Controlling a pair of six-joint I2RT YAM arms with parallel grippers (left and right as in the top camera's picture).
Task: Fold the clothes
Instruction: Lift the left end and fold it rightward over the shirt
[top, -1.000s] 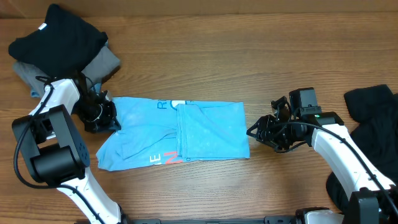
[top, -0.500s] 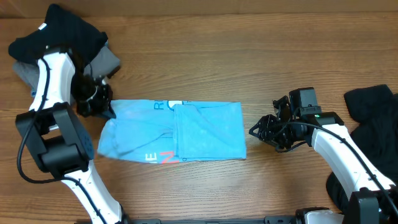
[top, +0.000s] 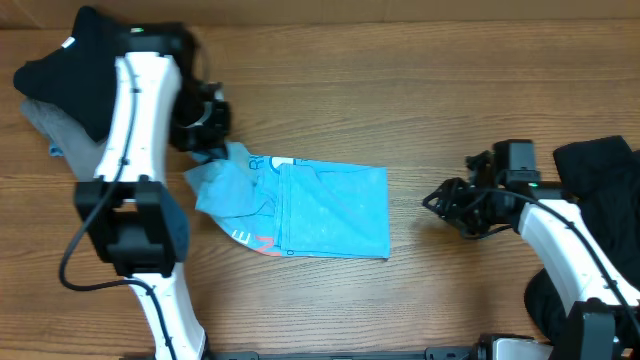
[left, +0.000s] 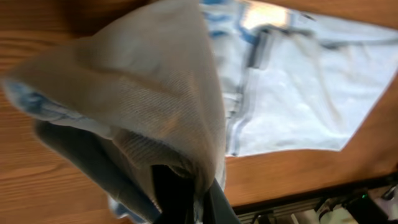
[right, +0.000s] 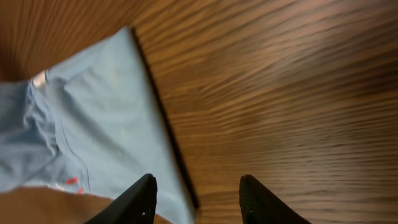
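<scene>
Currently the sky-blue T-shirt (top: 335, 210) lies near the middle of the table (top: 400, 90). It is already narrowed into a band with 1 panel doubled over, and red-and-white letters show at its 6 o'clock edge. The left claw (top: 208, 148) is clenched on the shirt's 9 o'clock end and holds that end off the wood, so the cloth bunches below it. In the left wrist view the fabric drapes right over the claw. The right claw (top: 436, 200) hovers at 3 o'clock of the shirt, near its edge but apart from it, released and grasping nothing.

The lengthwise folds look done and the crosswise fold is in hand: the raised end is not yet laid over toward 3 o'clock. A black bundle (top: 70, 65) on a grey garment (top: 40, 120) sits at 10 o'clock, seemingly finished. A crumpled black garment (top: 600, 165) at 3 o'clock likely waits its turn.
</scene>
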